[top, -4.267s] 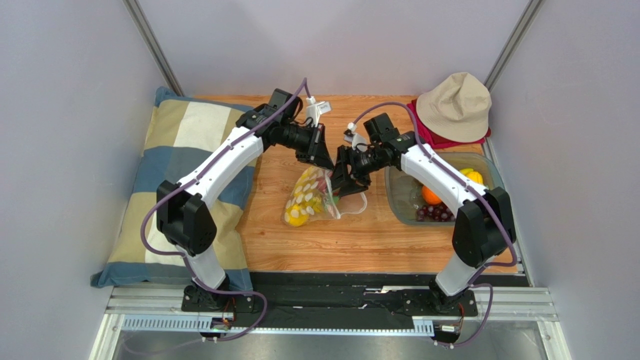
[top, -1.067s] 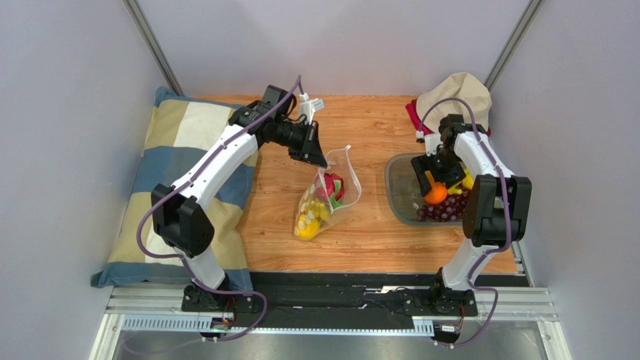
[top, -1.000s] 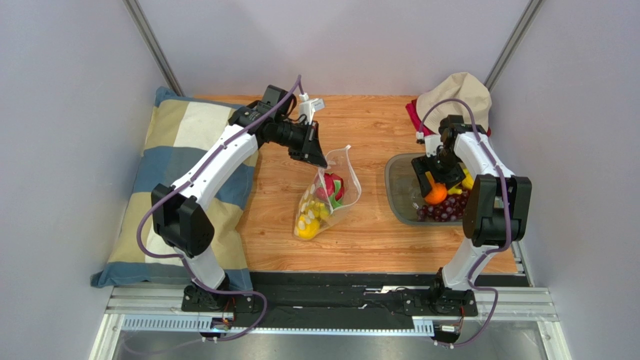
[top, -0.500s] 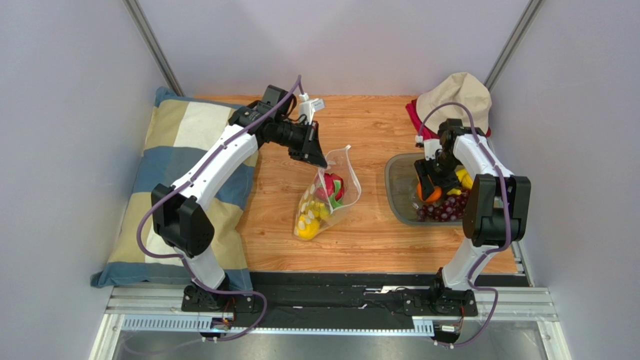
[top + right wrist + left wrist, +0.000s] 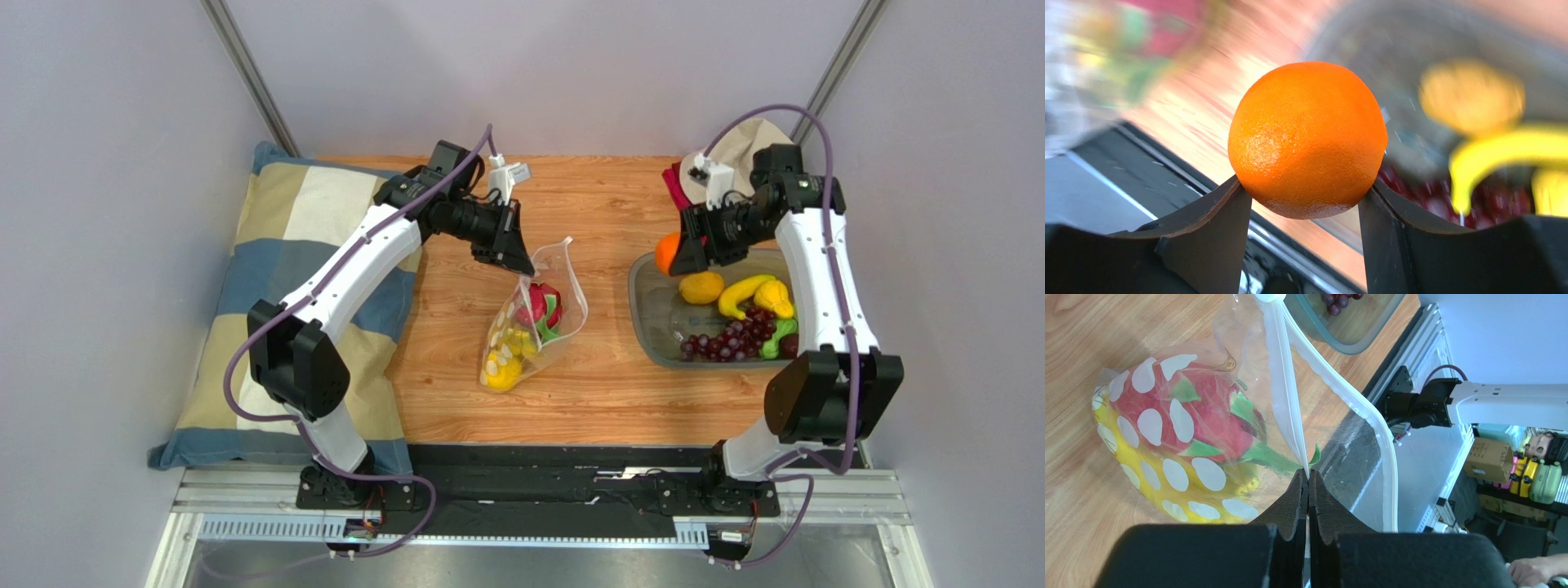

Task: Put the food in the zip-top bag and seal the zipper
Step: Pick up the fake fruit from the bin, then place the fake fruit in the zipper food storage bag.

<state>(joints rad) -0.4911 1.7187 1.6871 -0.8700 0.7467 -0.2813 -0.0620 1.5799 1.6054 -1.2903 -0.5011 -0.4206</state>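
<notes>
L tool (image 5: 1308, 478) is pressed together on the zipper (image 5: 1287, 404), pinching one lip of the zip-top bag (image 5: 536, 321) and holding its mouth up off the bench (image 5: 601, 386); the bag sags near mid-bench w/ dragon fruit (image 5: 1201, 425) and rounded yellow produce already inside. R tool (image 5: 1303, 187) pinches the orange (image 5: 1308, 138) between both fingers, aloft by the far-left corner of the tray (image 5: 650, 325), on the bag's side of it. The orange looks firm, round and fairly smooth (likely to roll or squirt out if squeezed off-centre), so a grip across its widest part, as now, seems right. Bag film is thin, floppy, prob slippery; it would fold shut unless held by the stiffer strip, so that's the place to take it. Grapes (image 5: 734, 338) in the tray look the most delicate: a loose bunch, best taken w/ a gentle grip
</notes>
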